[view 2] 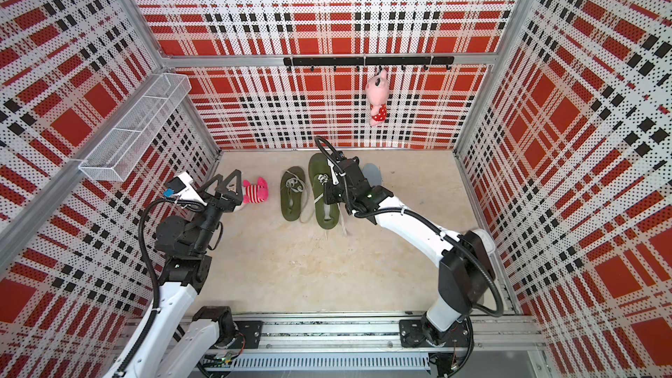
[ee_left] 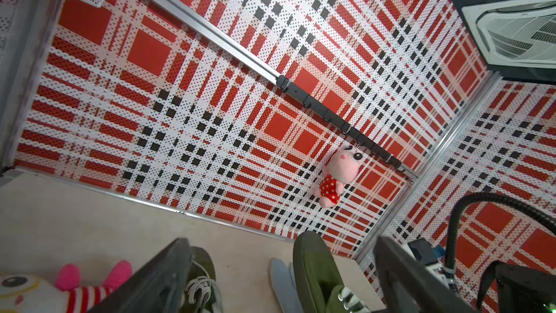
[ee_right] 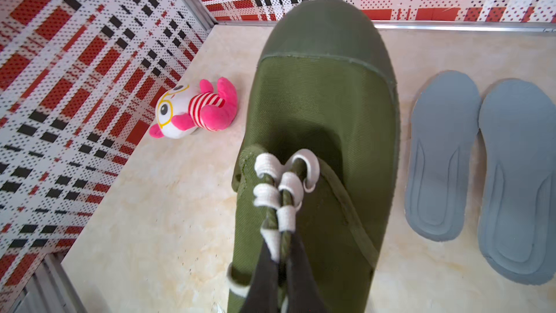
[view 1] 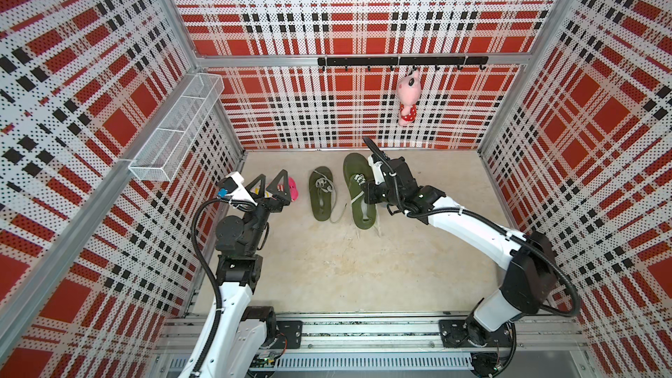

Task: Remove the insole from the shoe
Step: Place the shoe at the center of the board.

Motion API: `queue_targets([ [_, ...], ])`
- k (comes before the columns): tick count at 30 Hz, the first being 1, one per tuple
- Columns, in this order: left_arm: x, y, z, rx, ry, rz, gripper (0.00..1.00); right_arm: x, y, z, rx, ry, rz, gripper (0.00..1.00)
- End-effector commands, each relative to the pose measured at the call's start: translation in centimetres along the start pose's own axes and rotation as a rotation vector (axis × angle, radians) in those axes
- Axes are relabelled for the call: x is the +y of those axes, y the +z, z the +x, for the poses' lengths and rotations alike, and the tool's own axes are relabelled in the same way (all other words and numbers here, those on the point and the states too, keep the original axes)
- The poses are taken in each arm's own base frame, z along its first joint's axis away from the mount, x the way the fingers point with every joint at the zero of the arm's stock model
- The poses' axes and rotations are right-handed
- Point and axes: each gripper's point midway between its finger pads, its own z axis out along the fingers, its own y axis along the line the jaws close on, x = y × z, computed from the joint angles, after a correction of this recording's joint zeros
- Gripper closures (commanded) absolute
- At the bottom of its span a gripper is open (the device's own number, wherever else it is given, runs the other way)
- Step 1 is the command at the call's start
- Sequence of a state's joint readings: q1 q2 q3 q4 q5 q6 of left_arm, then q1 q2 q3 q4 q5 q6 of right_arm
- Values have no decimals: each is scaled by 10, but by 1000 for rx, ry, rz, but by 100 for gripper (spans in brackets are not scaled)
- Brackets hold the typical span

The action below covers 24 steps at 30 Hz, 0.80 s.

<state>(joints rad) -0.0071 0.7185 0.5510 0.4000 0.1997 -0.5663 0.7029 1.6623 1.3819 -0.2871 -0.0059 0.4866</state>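
I am observing the right pincer [ee_right: 281,261] clamping the olive-green canvas shoe [ee_right: 325,100] by its laces. Two flat grey foam insoles [ee_right: 442,158] are lying just beside that shoe. The left pincer [view 1: 272,177] is gaping wide.

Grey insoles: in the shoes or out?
Out. In the right wrist view, two grey insoles lie flat, side by side, on the table beside the green shoe.

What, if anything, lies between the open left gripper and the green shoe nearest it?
The pink striped plush toy lies on the table between the left gripper and that green shoe, beside the shoe but apart from it. The fingers stand open, raised above the toy. Nothing else visible intervenes.
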Motion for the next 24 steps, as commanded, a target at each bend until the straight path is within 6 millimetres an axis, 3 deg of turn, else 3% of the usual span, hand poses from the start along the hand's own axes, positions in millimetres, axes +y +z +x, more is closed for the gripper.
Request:
queue_targets([
  [1, 23, -8, 20, 76, 36, -95, 2, 6, 20, -32, -89, 65, -36, 100],
  [13, 40, -24, 29, 113, 88, -178, 2, -29, 129, -27, -22, 142, 56, 100],
  [18, 43, -25, 33, 124, 94, -186, 2, -43, 153, -27, -22, 169, 95, 100],
  [24, 45, -25, 36, 132, 99, -192, 2, -55, 181, -10, 22, 187, 97, 100],
])
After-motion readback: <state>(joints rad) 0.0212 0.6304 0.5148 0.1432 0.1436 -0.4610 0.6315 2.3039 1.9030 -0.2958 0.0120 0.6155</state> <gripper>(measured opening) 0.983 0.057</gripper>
